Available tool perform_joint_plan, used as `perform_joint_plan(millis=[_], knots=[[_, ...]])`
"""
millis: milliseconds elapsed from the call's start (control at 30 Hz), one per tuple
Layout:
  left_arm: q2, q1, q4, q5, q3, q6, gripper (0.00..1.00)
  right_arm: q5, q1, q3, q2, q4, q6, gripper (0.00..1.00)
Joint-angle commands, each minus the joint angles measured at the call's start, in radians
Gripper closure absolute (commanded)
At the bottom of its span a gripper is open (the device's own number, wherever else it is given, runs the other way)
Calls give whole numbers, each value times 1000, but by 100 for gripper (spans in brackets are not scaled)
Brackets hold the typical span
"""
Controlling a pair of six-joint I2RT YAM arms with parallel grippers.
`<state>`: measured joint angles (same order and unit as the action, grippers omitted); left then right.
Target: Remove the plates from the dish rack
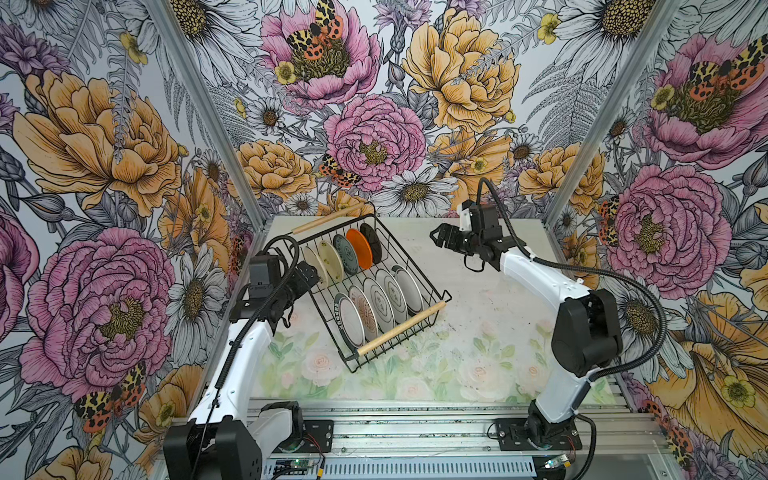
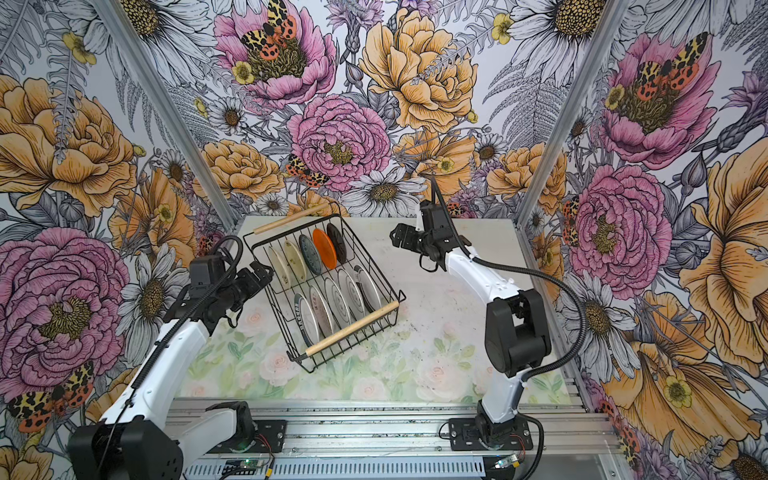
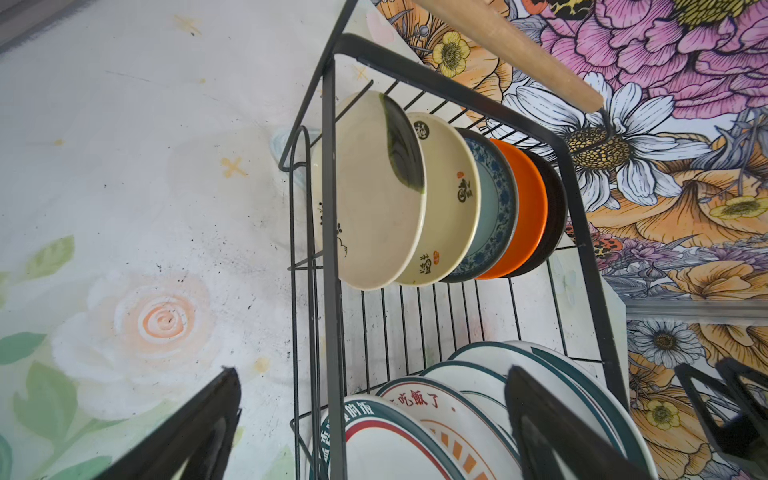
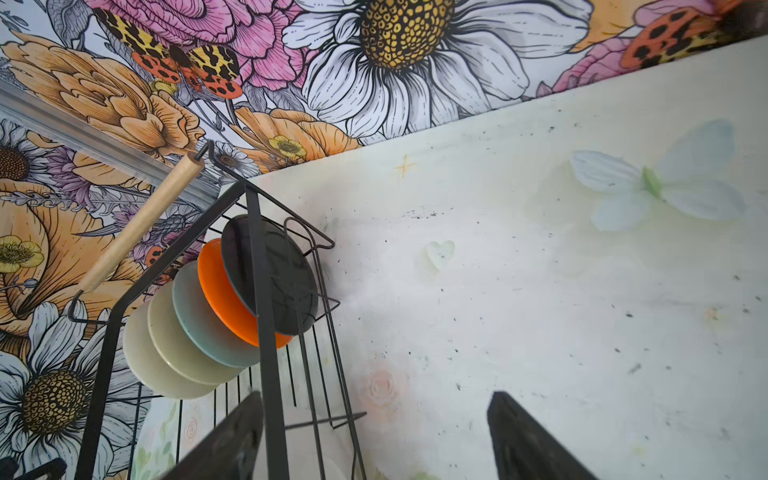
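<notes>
The rack (image 1: 401,328) sits askew on the table (image 1: 490,332), left of centre, with all ten plates (image 1: 374,305) standing on edge inside in two rows of five. From above the far row overlaps, and the orange plate (image 1: 359,248) covers part of the black plate (image 1: 371,243). The left gripper (image 1: 309,276) hovers just beside the rack's left wall, its tips hard to pick out against the wires. The left wrist view shows its fingers (image 3: 199,424) spread wide and empty; one finger hides part of the near row, which the picture's edge cuts off. The right gripper (image 1: 438,237) hangs off the far right corner, not touching, with fingers (image 4: 528,440) spread and empty. Its wrist view shows only the far row's backs, and a rack post crosses the black plate.
</notes>
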<state>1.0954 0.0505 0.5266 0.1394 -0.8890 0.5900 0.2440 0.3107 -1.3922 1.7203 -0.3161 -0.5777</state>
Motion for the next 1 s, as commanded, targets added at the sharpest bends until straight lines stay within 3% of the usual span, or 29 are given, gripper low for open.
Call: perform_joint_plan(millis=[0,233,400,633,967], knots=[[10,-41,38,-69,-52,-50,1,-89,-4,145,-129,-9,-7,14],[46,-173,146,-257,-160,-133,3,-152,-11,445,-414,-24,-122,16],[86,-244,154,-277,-217,-160,8,-108,-13,595,-531,-39,-171,19],[171,-298,150,-275,-266,-203,17,-61,60,692,-558,-35,-205,21],[216,-303,106,-233,-237,-202,30,-7,159,694,-445,76,-232,22]])
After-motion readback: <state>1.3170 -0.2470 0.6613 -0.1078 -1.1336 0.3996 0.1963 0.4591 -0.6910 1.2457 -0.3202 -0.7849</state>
